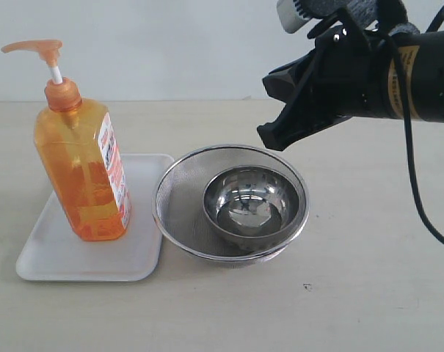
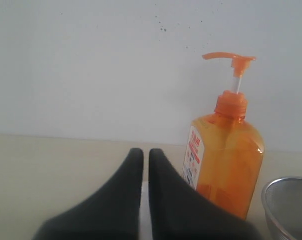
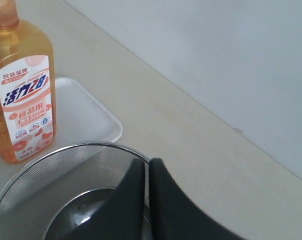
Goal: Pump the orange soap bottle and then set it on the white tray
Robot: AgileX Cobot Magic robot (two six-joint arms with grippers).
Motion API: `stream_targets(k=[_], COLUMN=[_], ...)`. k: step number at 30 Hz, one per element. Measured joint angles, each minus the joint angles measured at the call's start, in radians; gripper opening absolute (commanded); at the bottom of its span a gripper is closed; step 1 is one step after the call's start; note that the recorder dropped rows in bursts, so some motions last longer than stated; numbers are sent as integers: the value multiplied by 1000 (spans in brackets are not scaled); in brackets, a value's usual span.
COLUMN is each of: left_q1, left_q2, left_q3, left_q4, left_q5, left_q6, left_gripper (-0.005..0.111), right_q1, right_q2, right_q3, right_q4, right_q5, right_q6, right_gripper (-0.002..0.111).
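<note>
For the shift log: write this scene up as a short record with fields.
bottle: upright on the tray, pump head raised
tray: flat, just left of the strainer
strainer: holds a steel bowl
right pincer: shut, empty, hovering over the strainer
left pincer: shut, empty, apart from the bottle
task state: bottle already stands on the tray

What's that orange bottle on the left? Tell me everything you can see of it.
The soap bottle is tall, see-through orange plastic with a flat-sided body. An orange pump head sits raised on a white stem, and a white-and-red label with Chinese text runs down one side. It stands upright on the white tray; nothing else touches it.
</note>
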Motion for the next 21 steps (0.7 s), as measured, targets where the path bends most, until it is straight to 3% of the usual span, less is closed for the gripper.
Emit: stream_targets(k=[17,21], left_q1=[-2,-2], left_q2=[0,0], left_q3=[0,0], left_q4=[4,103], left_q5=[-33,-92], left_q6=[-6,-147], left_gripper=[5,5], right_q1=[0,0], right_q2=[0,0], right_q3=[0,0], right_q4=[0,0], right_q5=[-40,-41], right_q6=[0,0], right_gripper=[0,0])
